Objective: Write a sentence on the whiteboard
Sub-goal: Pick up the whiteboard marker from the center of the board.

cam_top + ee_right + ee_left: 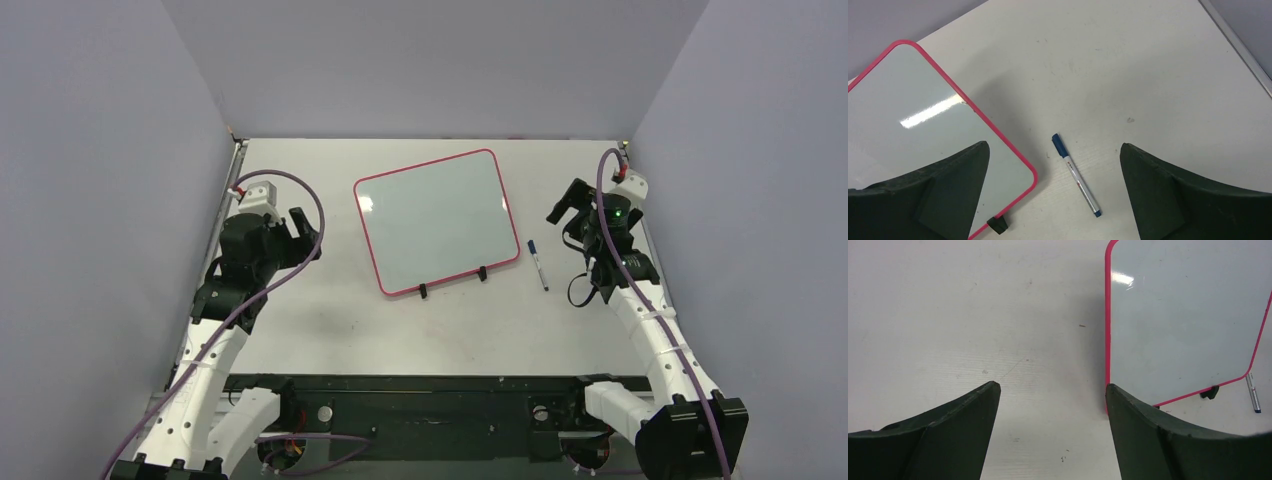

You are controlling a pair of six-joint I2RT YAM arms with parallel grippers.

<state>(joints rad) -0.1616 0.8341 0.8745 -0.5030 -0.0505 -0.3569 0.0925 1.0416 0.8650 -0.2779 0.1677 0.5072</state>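
The whiteboard (437, 220) lies flat mid-table, red-rimmed, with two black clips on its near edge. Its surface is blank; no sentence shows on it. It also shows in the left wrist view (1183, 325) and the right wrist view (908, 120). A blue-capped marker (538, 265) lies on the table just right of the board, also in the right wrist view (1076, 175). My left gripper (297, 226) is open and empty, left of the board. My right gripper (562, 209) is open and empty, above the marker and to its right.
The white table (330, 320) is walled by grey panels on the left, back and right. A metal rail (232, 175) runs along the left edge. The arm bases and a black frame (430, 410) sit at the near edge.
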